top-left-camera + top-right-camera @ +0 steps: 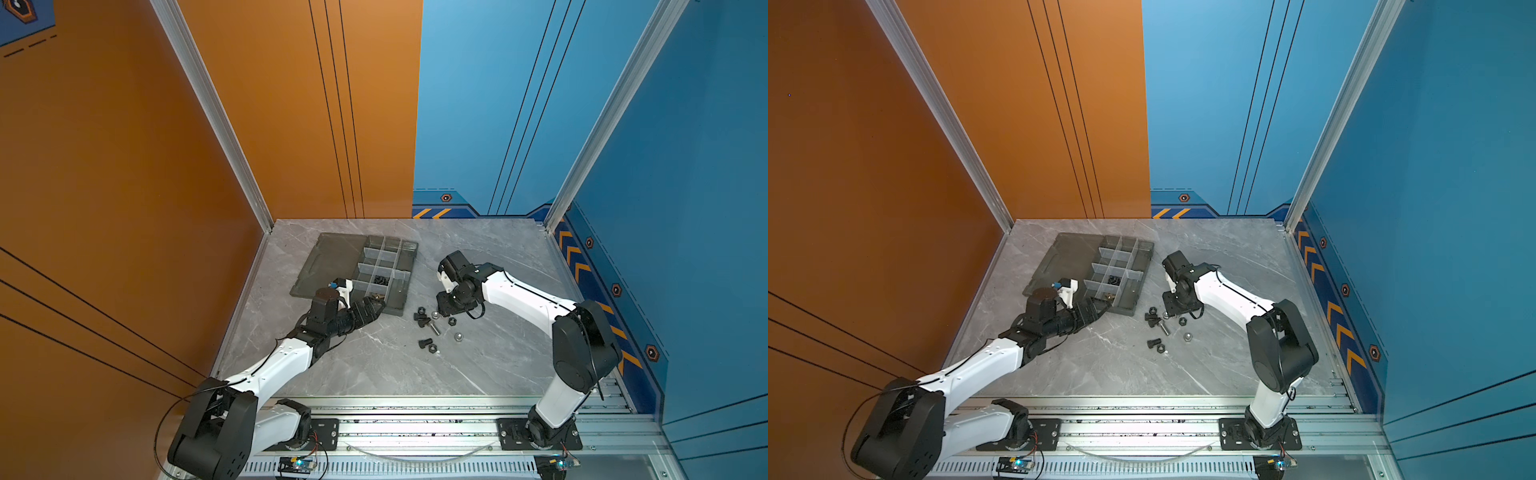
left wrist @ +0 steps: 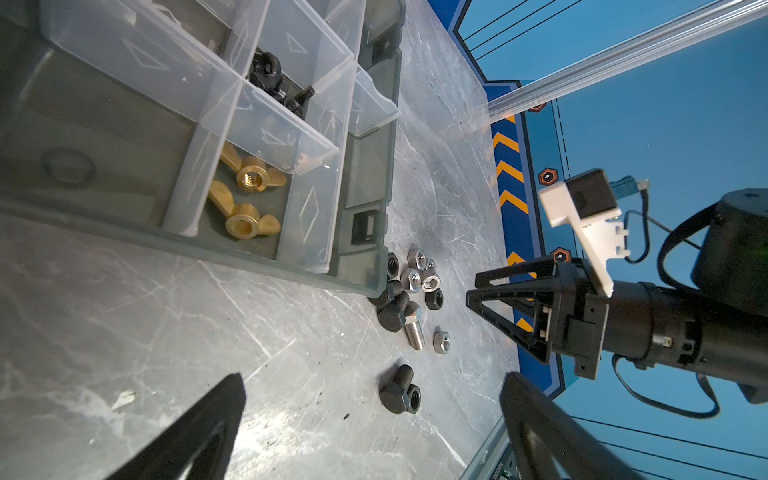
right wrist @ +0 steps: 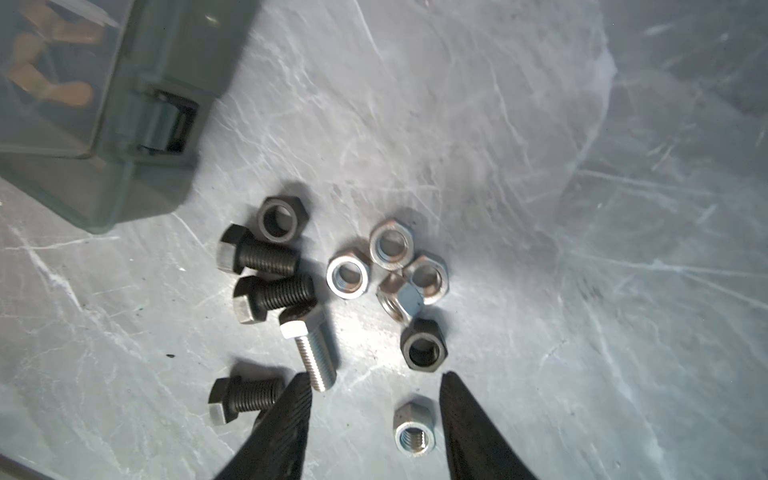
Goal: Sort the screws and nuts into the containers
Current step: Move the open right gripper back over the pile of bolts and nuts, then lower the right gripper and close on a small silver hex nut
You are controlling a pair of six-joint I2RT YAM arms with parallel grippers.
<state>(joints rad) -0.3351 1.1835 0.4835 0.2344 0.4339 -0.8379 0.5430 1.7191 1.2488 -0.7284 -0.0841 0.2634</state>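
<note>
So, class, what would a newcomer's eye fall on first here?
A loose huddle of black and silver screws and nuts lies on the marble table beside the organizer tray. The right end effector hangs open above it. Two brass wing nuts gleam in a tray cell.

3 black screws (image 3: 257,255) and 1 silver screw (image 3: 309,355) lie flat just ahead of the right gripper (image 3: 375,376). 4 silver nuts (image 3: 390,244) cluster beyond them, with 2 black nuts (image 3: 424,345) close by. 1 more silver nut (image 3: 414,430) lies flat between its fingers (image 3: 286,419). Ahead of the left gripper (image 2: 374,378), the containers (image 2: 266,137) hold 2 brass wing nuts (image 2: 249,199) in 1 cell and black wing nuts (image 2: 270,75) in the next.
</note>
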